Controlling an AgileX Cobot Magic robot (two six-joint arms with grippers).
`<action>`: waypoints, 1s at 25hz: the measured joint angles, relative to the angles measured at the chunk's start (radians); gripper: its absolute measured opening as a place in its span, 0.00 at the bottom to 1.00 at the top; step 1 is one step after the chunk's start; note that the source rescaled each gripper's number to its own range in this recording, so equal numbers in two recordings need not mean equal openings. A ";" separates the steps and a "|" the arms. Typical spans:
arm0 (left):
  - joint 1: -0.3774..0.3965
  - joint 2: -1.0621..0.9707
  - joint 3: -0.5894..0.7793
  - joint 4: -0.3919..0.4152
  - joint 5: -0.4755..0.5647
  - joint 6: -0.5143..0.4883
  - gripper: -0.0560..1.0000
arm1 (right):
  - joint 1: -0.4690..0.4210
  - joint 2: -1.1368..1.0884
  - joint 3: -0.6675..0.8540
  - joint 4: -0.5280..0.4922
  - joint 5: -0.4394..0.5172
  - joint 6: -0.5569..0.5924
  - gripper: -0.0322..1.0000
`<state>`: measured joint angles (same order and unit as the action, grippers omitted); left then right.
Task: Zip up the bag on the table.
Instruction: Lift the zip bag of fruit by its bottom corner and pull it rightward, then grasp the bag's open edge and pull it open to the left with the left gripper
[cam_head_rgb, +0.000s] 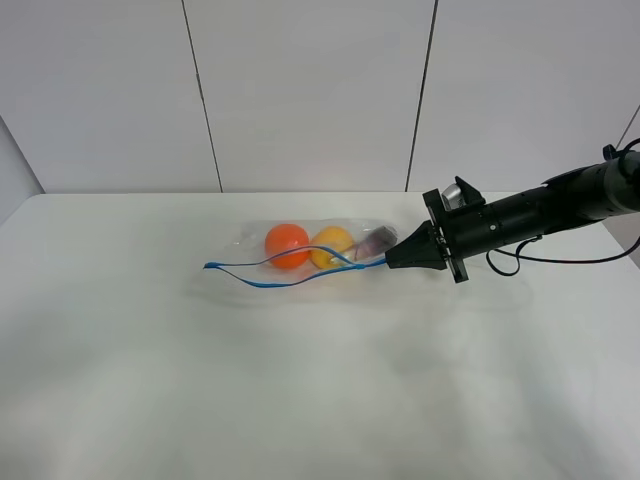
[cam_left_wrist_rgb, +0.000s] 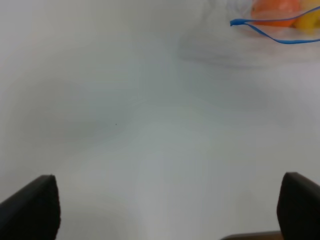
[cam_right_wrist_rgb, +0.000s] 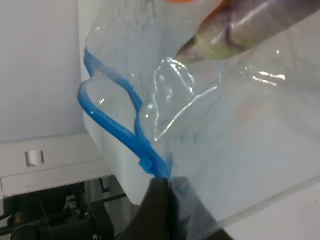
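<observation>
The white table (cam_head_rgb: 300, 400) fills most of the exterior high view. The clear plastic zip bag (cam_head_rgb: 252, 240) lies flat on it, stretching away from the tip of the right claw (cam_head_rgb: 390, 263) toward the middle of the tabletop. The right arm (cam_head_rgb: 540, 210) runs back from that claw and is cut off at the picture's edge.

The right claw has its dark fingers pressed together on the near end of the blue zipper strip (cam_head_rgb: 280, 285), right at the bag's corner. In the right wrist view the strip (cam_right_wrist_rgb: 107, 120) disappears between the pinched tips (cam_right_wrist_rgb: 162, 187). Beyond the claw the strip's two halves part and run as separate wavy lines, so the mouth of the bag stands open along its length and joins again at the far end.

Inside the bag, nearest this claw, lies a purple eggplant (cam_head_rgb: 375, 242) with a pale green cap, blurred by the wrinkled film. Past it sits a yellow fruit (cam_head_rgb: 332, 245), and farthest off an orange (cam_head_rgb: 287, 243). What kind the yellow fruit is cannot be made out.

The left claw (cam_left_wrist_rgb: 169, 176) shows only as two black fingertips (cam_left_wrist_rgb: 35, 207), cropped by the frame and spread wide apart over bare table. The bag's far corner, with the strip (cam_left_wrist_rgb: 270, 31) and the orange (cam_left_wrist_rgb: 275, 7), lies well ahead of it, untouched.
</observation>
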<state>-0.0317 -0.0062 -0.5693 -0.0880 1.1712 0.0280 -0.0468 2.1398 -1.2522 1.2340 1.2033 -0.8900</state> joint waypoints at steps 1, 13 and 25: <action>0.000 0.000 0.000 0.000 0.000 0.000 1.00 | 0.000 0.000 0.000 0.005 0.000 0.001 0.03; 0.000 0.000 0.000 0.000 0.000 0.000 1.00 | 0.000 0.000 0.000 0.022 0.000 0.002 0.03; 0.000 0.000 0.000 0.000 0.000 0.000 1.00 | 0.000 0.000 0.000 0.019 0.000 0.002 0.03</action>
<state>-0.0317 -0.0062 -0.5693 -0.0880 1.1712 0.0280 -0.0468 2.1398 -1.2522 1.2534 1.2033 -0.8882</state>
